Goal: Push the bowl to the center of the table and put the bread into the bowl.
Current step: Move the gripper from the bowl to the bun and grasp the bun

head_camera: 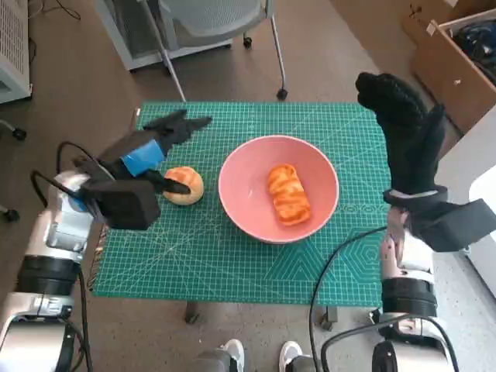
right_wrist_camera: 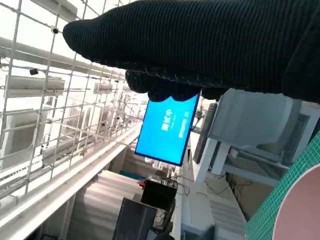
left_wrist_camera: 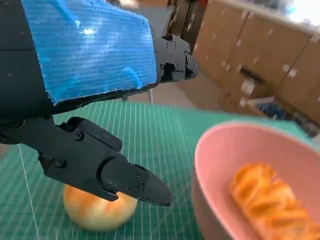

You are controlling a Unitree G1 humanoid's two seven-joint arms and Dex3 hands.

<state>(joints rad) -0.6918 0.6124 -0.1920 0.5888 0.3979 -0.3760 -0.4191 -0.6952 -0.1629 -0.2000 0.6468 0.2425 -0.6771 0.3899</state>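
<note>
A pink bowl stands near the middle of the green mat, with a twisted golden bread lying inside it. A round bun sits on the mat just left of the bowl. My left hand hovers over the bun, fingers spread and holding nothing. In the left wrist view its thumb hangs just above the bun, beside the bowl and the bread. My right hand is raised off the table right of the bowl, empty, fingers pointing away. The right wrist view shows the glove, a sliver of the bowl and the room beyond.
The green cutting mat covers the small table. An office chair stands behind the table, and cardboard boxes are at the far right. A person's feet show at the near edge.
</note>
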